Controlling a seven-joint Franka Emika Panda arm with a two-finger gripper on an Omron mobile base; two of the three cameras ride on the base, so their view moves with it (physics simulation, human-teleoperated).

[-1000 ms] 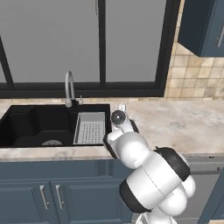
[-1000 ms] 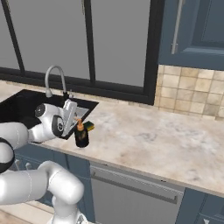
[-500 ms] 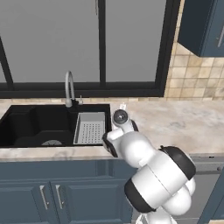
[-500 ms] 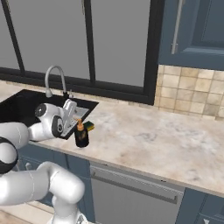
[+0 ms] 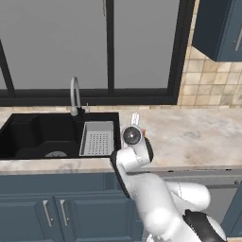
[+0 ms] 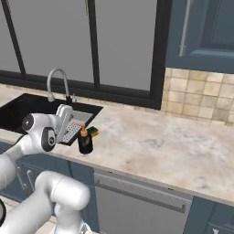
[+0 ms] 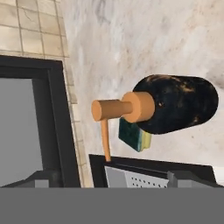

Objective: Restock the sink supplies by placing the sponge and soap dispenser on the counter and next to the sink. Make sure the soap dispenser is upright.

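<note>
The soap dispenser [image 6: 85,141], a black bottle with an orange pump, stands upright on the counter [image 6: 155,144] just right of the sink [image 6: 25,107]. Right behind it lies the sponge [image 6: 93,132], yellow and green. My gripper [image 6: 67,119] hovers over the sink's right edge, a little left of the bottle, and is open. In the hand view the soap dispenser [image 7: 175,109] and the sponge [image 7: 135,136] lie beyond my gripper [image 7: 109,178], whose fingertips [image 7: 41,178] stand wide apart and hold nothing. From the left base camera my own arm hides the bottle.
A grey perforated drain tray [image 5: 98,138] sits in the sink's right part, with the chrome faucet [image 5: 74,95] behind it. Dark windows and a tan tile backsplash [image 6: 196,98] close the back. The counter [image 5: 194,132] runs on to the right.
The soap dispenser stays standing. The hand has drawn back a little toward the sink.
</note>
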